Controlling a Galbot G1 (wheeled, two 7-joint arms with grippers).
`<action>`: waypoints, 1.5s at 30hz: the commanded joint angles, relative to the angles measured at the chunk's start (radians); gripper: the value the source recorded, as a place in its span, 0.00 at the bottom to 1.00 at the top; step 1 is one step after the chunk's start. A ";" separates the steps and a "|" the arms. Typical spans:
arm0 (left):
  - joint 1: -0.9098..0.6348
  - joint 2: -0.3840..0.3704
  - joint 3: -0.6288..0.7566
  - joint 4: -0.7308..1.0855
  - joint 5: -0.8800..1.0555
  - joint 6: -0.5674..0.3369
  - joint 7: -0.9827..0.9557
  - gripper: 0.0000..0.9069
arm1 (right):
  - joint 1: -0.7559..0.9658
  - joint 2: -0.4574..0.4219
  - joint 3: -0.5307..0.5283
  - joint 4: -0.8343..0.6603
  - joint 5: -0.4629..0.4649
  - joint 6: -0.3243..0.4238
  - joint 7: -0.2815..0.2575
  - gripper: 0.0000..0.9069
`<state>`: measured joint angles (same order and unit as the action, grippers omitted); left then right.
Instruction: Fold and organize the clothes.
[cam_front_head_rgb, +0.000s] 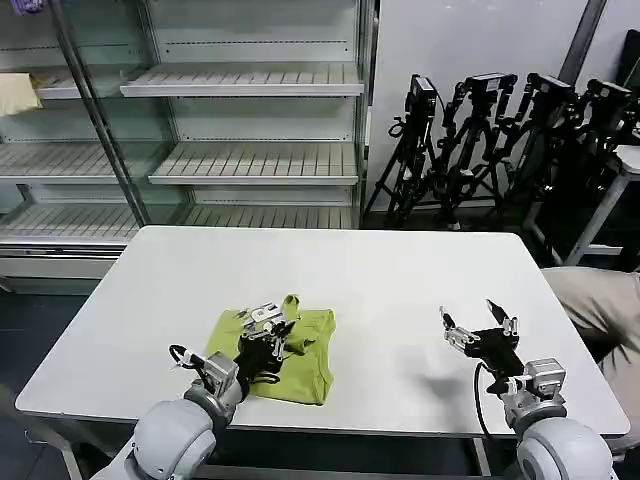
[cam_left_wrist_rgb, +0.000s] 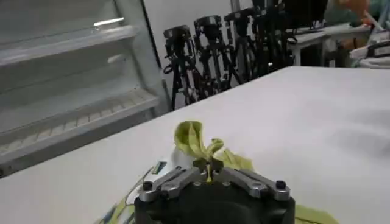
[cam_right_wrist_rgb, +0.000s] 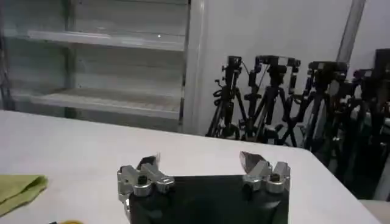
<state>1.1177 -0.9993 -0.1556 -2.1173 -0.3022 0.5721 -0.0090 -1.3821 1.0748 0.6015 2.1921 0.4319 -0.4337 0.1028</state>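
Note:
The lime yellow-green T-shirt (cam_front_head_rgb: 295, 355) lies folded into a small bundle near the front left of the white table (cam_front_head_rgb: 400, 270). My left gripper (cam_front_head_rgb: 272, 326) is over the bundle, shut on a pinch of the cloth that stands up in a crumpled peak (cam_left_wrist_rgb: 198, 141). A corner of the shirt (cam_right_wrist_rgb: 18, 189) also shows at the edge of the right wrist view. My right gripper (cam_front_head_rgb: 478, 322) hovers above bare table at the front right, well apart from the shirt. It is open, with nothing between its fingertips (cam_right_wrist_rgb: 253, 161).
Glass-door shelving (cam_front_head_rgb: 250, 120) stands behind the table, and several black tripods (cam_front_head_rgb: 500, 140) crowd the back right. A person's beige-clad leg (cam_front_head_rgb: 600, 300) sits beside the table's right edge. Bare tabletop stretches between the two grippers and toward the back.

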 joint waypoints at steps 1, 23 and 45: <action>-0.056 -0.010 0.008 0.017 -0.244 -0.039 -0.058 1.00 | -0.008 0.005 0.000 -0.006 -0.007 0.006 -0.005 1.00; 0.233 0.050 -0.406 0.022 -0.403 -0.011 -0.184 1.00 | 0.013 0.021 -0.006 -0.007 -0.011 0.012 -0.020 1.00; 0.179 -0.073 -0.276 0.150 -0.316 -0.025 -0.169 0.01 | -0.049 0.008 0.021 0.032 -0.008 0.032 -0.035 1.00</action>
<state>1.2942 -1.0358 -0.4453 -2.0178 -0.6418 0.5379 -0.1749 -1.4106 1.0845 0.6093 2.2149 0.4219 -0.4040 0.0685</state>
